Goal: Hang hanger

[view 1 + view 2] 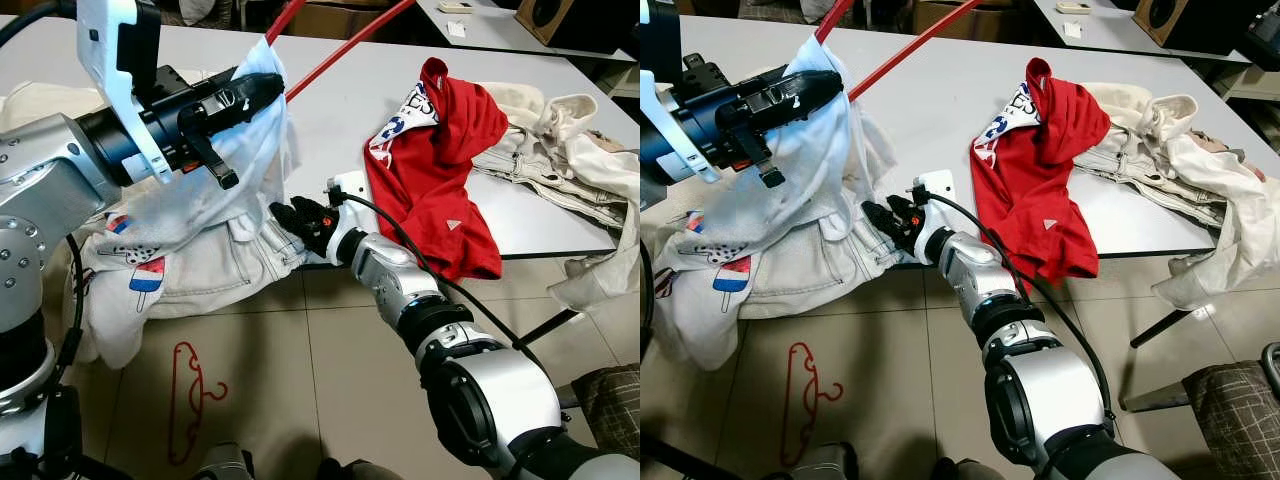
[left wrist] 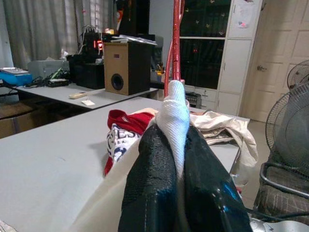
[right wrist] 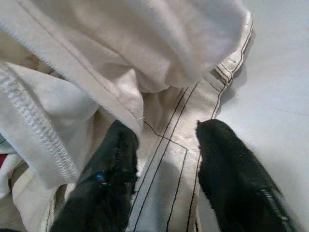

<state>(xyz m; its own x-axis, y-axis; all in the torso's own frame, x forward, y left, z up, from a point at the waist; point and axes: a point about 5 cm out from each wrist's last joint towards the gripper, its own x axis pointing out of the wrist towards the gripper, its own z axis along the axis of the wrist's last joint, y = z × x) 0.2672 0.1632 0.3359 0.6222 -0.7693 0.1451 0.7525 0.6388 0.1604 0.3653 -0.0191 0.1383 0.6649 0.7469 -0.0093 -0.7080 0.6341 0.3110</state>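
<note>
**White garment pinched on a red hanger, right arm reaching in below**

Left eye view: the left gripper (image 1: 245,95) is raised above the tabletop (image 1: 340,110), its jaws closed on a fold of the white T-shirt (image 1: 190,190). The red hanger (image 1: 345,45) runs up and away from that pinch, its two red arms leaving the top of the picture. The shirt's lower part drapes over the tabletop edge onto a cream garment (image 1: 215,265). A second red hanger (image 1: 188,400) lies on the floor below the shirt.

Right eye view: the right gripper (image 1: 880,220) sits at the tabletop edge, just under the lifted shirt. A red shirt (image 1: 1040,170) lies on the tabletop, well apart from the white shirt, with more pale clothes (image 1: 1160,160) beyond it.

Left wrist view: the two black fingers (image 2: 149,188) clamp white cloth, and the hanger rises straight out of it.

Right wrist view: the jaws stand open, one finger (image 3: 104,179) either side of a stitched cream seam (image 3: 166,159), holding nothing yet.

To do this well, I judge the left pinch should stay firm while the right takes only the shirt's hem, not the cream cloth beneath, before pulling the fabric down over the hanger.
</note>
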